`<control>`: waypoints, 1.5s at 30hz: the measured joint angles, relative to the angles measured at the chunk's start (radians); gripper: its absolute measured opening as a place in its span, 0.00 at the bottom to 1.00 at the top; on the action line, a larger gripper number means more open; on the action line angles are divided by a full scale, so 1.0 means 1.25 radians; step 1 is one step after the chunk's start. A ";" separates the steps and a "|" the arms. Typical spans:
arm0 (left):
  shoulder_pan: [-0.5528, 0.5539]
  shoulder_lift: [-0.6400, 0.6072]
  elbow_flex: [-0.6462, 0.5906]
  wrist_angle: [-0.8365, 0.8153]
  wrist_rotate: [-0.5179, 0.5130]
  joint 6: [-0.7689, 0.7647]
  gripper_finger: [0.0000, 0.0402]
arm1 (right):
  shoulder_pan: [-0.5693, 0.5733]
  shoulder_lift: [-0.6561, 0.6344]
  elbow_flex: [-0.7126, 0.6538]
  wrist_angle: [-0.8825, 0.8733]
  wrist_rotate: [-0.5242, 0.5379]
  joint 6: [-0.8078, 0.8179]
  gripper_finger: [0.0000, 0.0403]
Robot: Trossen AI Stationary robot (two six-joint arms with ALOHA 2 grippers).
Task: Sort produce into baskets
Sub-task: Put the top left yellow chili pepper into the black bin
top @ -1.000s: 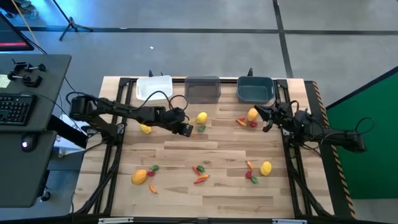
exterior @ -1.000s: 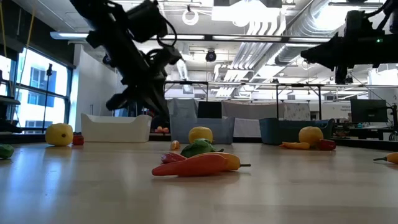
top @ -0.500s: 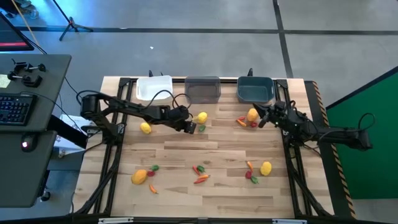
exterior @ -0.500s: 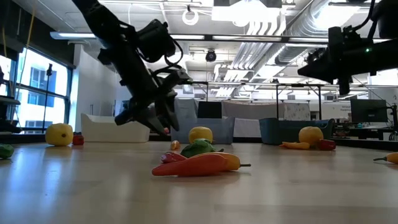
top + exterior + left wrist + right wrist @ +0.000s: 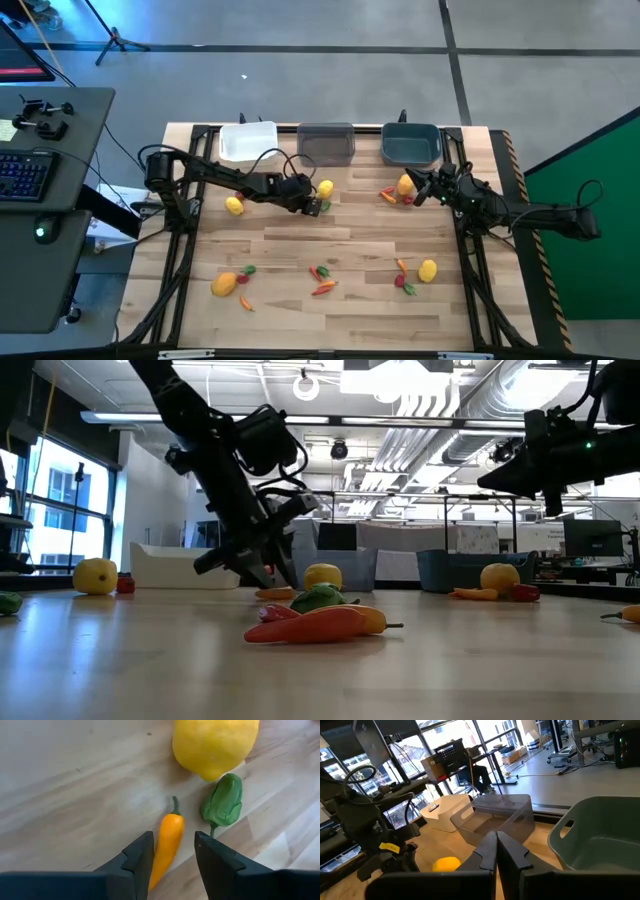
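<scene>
Near the middle of the wooden table (image 5: 340,240), just in front of the grey bin (image 5: 326,144), the left gripper (image 5: 172,852) hangs low over a slim orange chili (image 5: 166,845), its two dark fingers spread and straddling the chili's lower half without pinching it. The chili lies flat on the wood, its green stem pointing toward a large yellow lemon (image 5: 215,742); a small green pepper (image 5: 223,802) sits just beside the chili and touches the lemon. Judging by its glossy skin, the chili is likely light, hard plastic and somewhat slippery, so a hold across its thicker middle looks safer than one near the tapered tip, which could squirt out. The green pepper is close enough that one finger might nudge it. Far to the right, the right gripper (image 5: 496,851) waits above the table with its fingers pressed together and empty, near the teal bin (image 5: 600,827). The white bin (image 5: 247,142) stands at the back left, beside the grey one.
</scene>
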State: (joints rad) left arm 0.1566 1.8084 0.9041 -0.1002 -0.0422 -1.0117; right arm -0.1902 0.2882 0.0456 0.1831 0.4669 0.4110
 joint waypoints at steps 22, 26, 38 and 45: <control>0.231 -0.181 0.161 -0.135 -0.002 0.343 0.00 | 0.000 0.000 0.000 -0.011 -0.007 0.034 0.00; 0.298 -0.124 0.227 -0.135 0.037 0.415 0.00 | 0.000 0.000 0.000 -0.009 -0.013 0.029 0.00; 0.363 0.086 0.371 -0.119 0.141 0.499 0.03 | 0.000 0.000 0.001 0.002 -0.066 0.049 0.00; 0.368 0.147 0.404 -0.121 0.155 0.545 0.15 | 0.000 0.000 0.001 -0.023 -0.078 0.049 0.00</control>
State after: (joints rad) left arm 0.6160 1.9926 1.4087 -0.2514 0.1520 -0.3299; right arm -0.1898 0.2882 0.0467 0.1541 0.3695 0.4720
